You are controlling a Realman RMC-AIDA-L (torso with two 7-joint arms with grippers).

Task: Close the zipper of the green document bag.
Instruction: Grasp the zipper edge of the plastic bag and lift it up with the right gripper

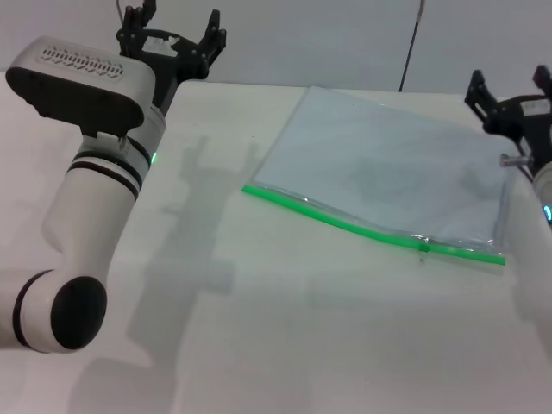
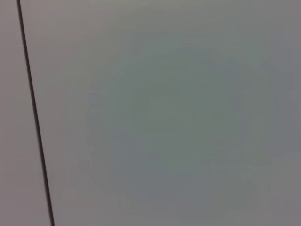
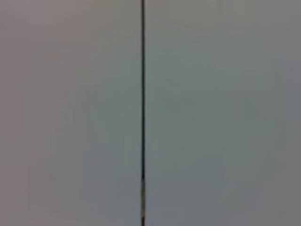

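Note:
The green document bag (image 1: 379, 168) lies flat on the white table, a translucent pale grey-blue pouch right of centre in the head view. Its zipper (image 1: 345, 224) runs as a bright green strip along the near long edge, with the small slider tab (image 1: 423, 244) toward the right end. My left gripper (image 1: 172, 34) is raised at the far left, open, well away from the bag. At the right edge my right gripper (image 1: 509, 90) is raised and open, just beyond the bag's far right corner. Neither wrist view shows the bag or any fingers.
The white table (image 1: 259, 328) stretches in front of the bag. A thin dark seam runs down the back wall; a seam (image 2: 33, 113) crosses the left wrist view, and a seam (image 3: 142, 113) also crosses the right wrist view.

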